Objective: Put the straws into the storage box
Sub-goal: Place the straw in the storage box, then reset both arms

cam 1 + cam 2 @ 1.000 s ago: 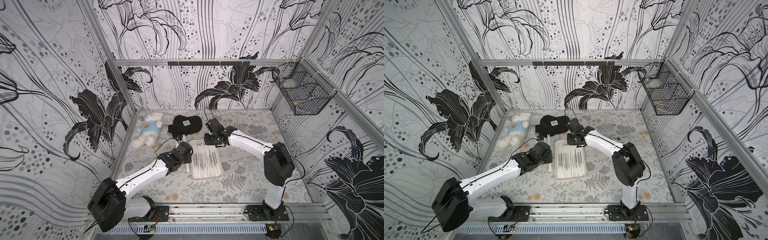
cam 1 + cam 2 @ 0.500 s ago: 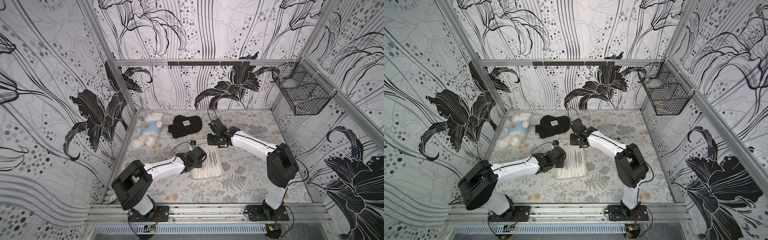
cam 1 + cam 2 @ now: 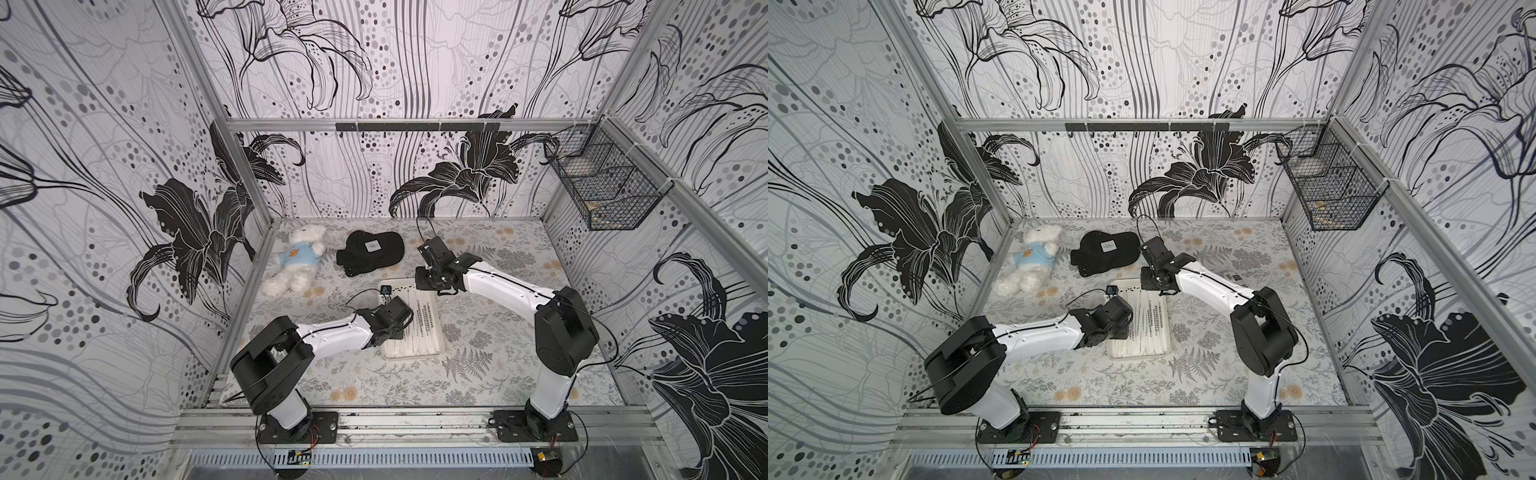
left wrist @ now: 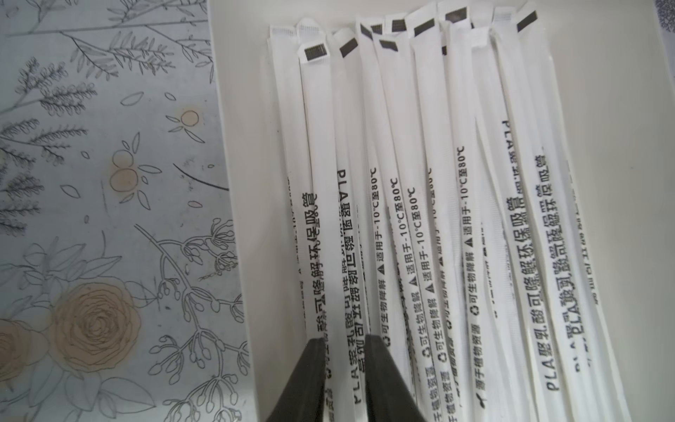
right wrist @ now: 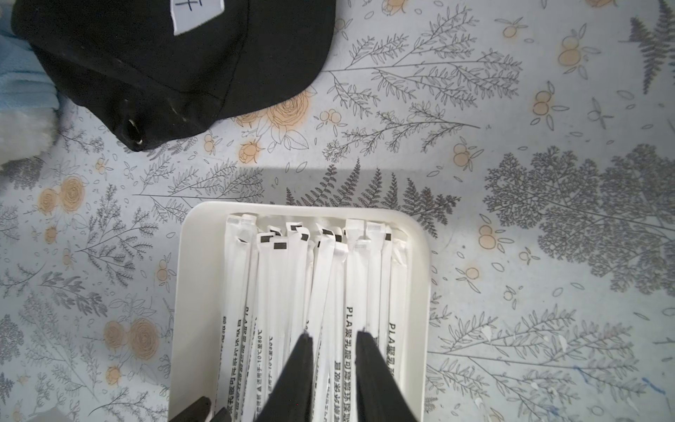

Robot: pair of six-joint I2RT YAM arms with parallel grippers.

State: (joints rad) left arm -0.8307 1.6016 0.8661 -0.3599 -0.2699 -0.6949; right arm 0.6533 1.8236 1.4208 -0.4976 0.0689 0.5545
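The storage box (image 3: 415, 355) is a shallow white tray in the middle of the table, seen in both top views (image 3: 1138, 355). Several straws (image 3: 419, 328) lie lengthwise in it, white paper-wrapped with black print. My left gripper (image 4: 345, 341) hangs low over the box's left part (image 4: 248, 182), open, its fingertips (image 4: 316, 350) straddling one straw (image 4: 343, 226) that lies with the others. My right gripper (image 5: 334, 338) hovers over the far end of the box (image 5: 299, 208), open, with straws (image 5: 350, 285) below its jaws and nothing gripped.
A black cap (image 3: 370, 251) and a white teddy bear in a blue shirt (image 3: 297, 262) lie behind the box, to its left. A black wire basket (image 3: 602, 183) hangs on the right wall. Patterned walls enclose the table on three sides.
My left arm swung from the table left of the box to over the box, and its jaws went from shut to open. My right gripper has barely moved.
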